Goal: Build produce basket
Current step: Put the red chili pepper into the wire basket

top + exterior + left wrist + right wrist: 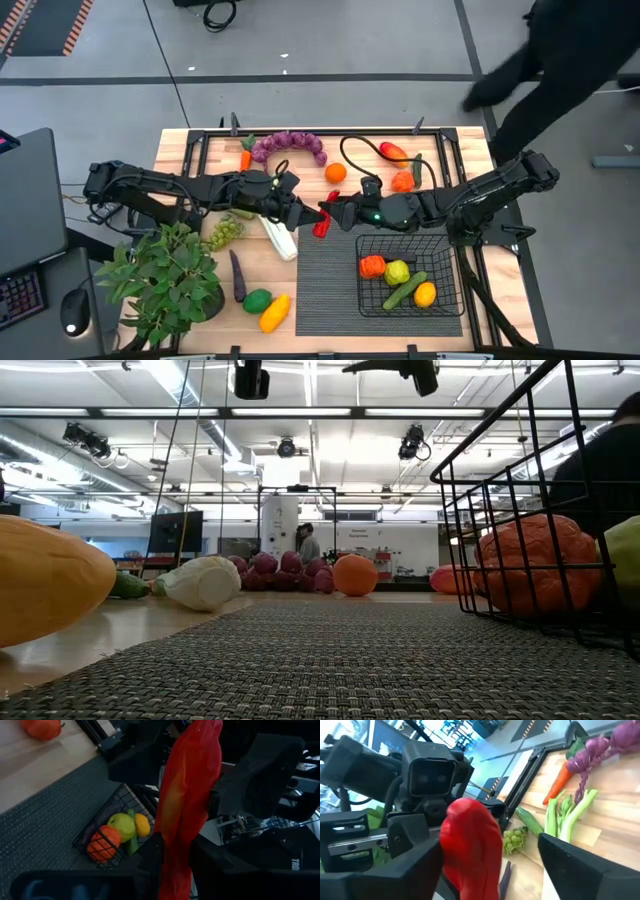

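Above the middle of the surface (180, 140), the left gripper (312, 213) had its fingers clenched on a long red pepper (322, 220), holding it out toward the right gripper (334, 211), apparently a hand-over because the basket (452, 300) lay on the right arm's side. The right fingers (580, 865) stood spread on either side of the pepper, not yet grasping it. The basket sat on the dark mat (320, 290) with four pieces inside; other produce (290, 146) remained scattered on the wood.

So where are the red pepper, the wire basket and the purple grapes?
red pepper (322, 221), high view, its middle.
wire basket (409, 241), high view, far rim.
purple grapes (290, 143), high view, middle of the bunch.
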Robot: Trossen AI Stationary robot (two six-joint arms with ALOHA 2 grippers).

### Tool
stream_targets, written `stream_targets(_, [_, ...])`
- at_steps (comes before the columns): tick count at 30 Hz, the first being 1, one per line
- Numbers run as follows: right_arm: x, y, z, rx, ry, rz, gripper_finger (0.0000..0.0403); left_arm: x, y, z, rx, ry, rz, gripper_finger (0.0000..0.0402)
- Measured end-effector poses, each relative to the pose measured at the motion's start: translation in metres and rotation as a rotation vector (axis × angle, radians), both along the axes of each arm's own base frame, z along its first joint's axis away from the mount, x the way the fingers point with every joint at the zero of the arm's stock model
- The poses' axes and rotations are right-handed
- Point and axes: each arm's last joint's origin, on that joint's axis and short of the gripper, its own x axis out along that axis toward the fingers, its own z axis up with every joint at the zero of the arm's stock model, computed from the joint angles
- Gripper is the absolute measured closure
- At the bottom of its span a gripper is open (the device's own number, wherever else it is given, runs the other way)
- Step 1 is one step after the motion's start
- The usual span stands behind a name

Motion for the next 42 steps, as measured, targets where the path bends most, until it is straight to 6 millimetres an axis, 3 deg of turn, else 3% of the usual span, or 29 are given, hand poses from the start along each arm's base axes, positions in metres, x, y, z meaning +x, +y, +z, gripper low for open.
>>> stream_targets(7, [-0.005,0.003,0.009,-0.081,-0.003,0.095,0.0247,0.0,0.0,0.002,0.008,-0.019,0.003,0.0307])
stream_targets(12, [-0.012,-0.001,0.018,-0.135,-0.005,0.157,0.0342,0.0,0.0,0.005,-0.007,-0.042,0.011,0.0278])
stream_targets(21, [-0.031,-0.012,0.039,-0.227,-0.029,0.242,0.0344,0.001,0.0,0.008,0.015,-0.072,0.009,0.0192])
stream_targets(27, [-0.055,-0.012,0.047,-0.181,0.004,0.409,0.0343,-0.001,0.003,0.009,0.129,-0.09,-0.006,0.0165])
stream_targets(34, [-0.096,-0.003,0.033,-0.007,0.29,0.778,0.034,-0.002,0.001,0.01,0.149,-0.097,-0.01,0.0173])
stream_targets(42, [-0.123,0.012,0.006,0.171,0.669,0.83,0.0338,0.004,-0.004,-0.001,0.198,-0.037,0.037,0.0188])
